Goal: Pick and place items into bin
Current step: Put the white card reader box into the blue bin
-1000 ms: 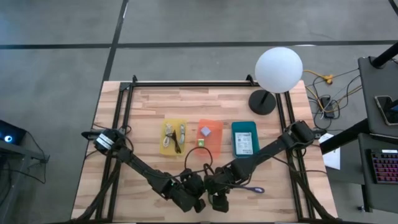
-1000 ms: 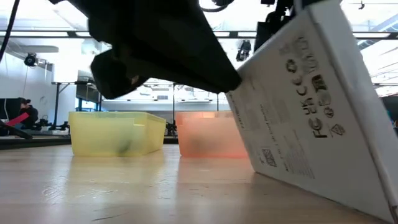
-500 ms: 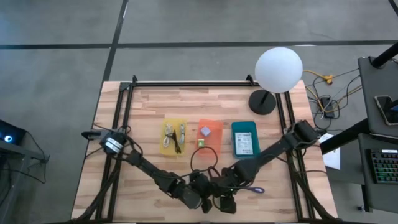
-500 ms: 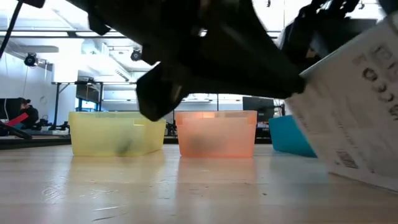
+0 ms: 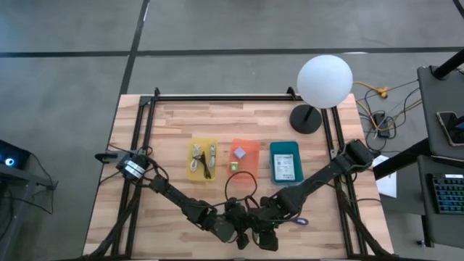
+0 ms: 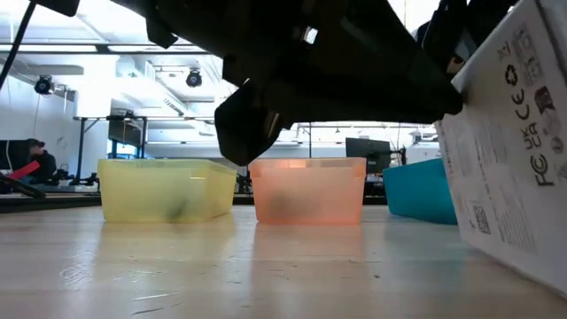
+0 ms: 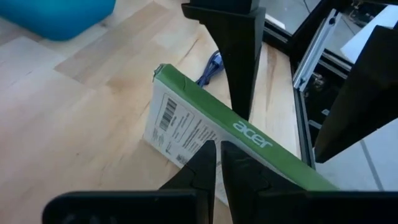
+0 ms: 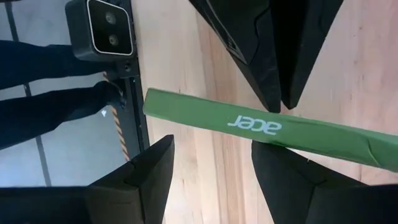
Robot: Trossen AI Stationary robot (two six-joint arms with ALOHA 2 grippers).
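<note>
Both grippers are meeting at the near edge of the table (image 5: 174, 119), close together. The left gripper (image 7: 216, 163) is sitting against the side of a green-edged white box (image 7: 186, 127), its fingers pressed together with only a sliver of gap, nothing between them. The right gripper (image 8: 211, 163) is on the opposite side of the same box (image 8: 273, 127), its fingers parted, both on that side of the green edge with the brand print, not clamping it. In the low view the box (image 6: 509, 159) is standing tilted on the tabletop at the right, its printed white face toward the camera, with dark arm parts filling the space above.

Just beside the grippers, a small purple cable (image 5: 296, 220) is lying on the wood toward the right; the left wrist view is showing it (image 7: 211, 67) just behind the box.

Farther back, three bins are sitting in a row mid-table: a yellow bin (image 5: 202, 159) holding thin cables and a dark clip, an orange bin (image 5: 245, 156) holding a small grey cube and a tiny green one, and a teal bin (image 5: 285, 161) holding a white printed card. Beyond them, at the far right, a white globe lamp (image 5: 324, 81) is standing on its dark base.
</note>
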